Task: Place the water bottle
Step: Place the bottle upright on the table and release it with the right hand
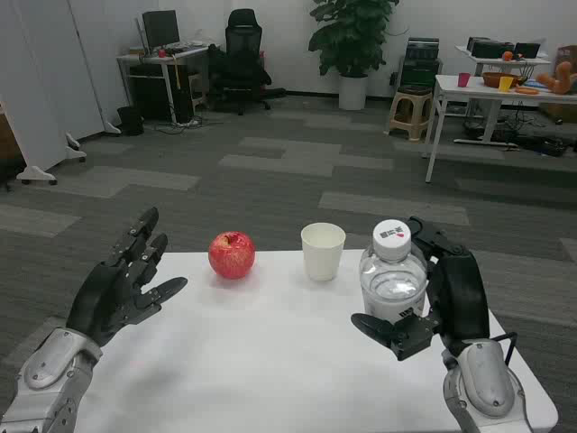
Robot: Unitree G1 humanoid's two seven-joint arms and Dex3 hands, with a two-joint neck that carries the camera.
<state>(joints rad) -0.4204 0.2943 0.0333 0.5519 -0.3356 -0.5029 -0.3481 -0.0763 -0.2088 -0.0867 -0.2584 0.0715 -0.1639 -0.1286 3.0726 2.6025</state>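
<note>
white tabletop (270,361) in a grey-carpeted office room; left hand (122,284) released, fingers spread, over the left edge; red apple (232,254) and white paper cup (323,251) near the far edge; right hand (437,302) grasping the upright water bottle (393,275) near the right edge.

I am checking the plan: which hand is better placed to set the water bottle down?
The right hand: it already grips the water bottle above the table. The left hand is open, far away.
</note>
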